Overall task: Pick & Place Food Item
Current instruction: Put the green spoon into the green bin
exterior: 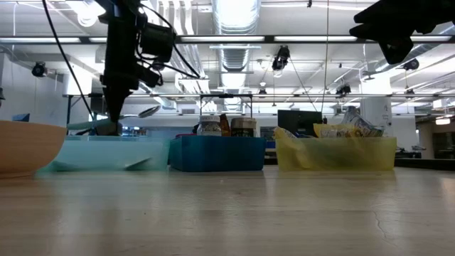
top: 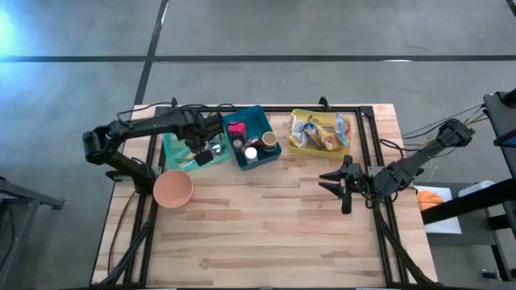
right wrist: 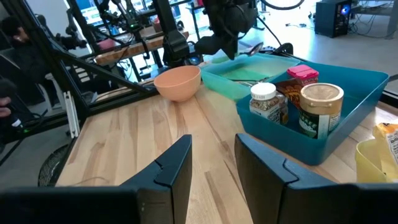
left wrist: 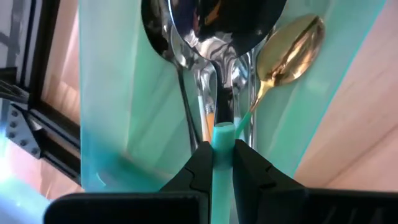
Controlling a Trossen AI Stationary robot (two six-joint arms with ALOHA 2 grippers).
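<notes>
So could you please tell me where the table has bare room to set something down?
The wide wooden stretch in front of the bins and the pink bowl is bare, left of the right gripper. The back edge is crowded: teal tray, blue bin, yellow bin.

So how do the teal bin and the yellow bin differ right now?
The teal bin holds spoons and cutlery; the yellow bin holds packaged snacks. The left tool, shut on a green-handled utensil, is above the teal bin; no arm is over the yellow bin. Both are translucent plastic.
</notes>
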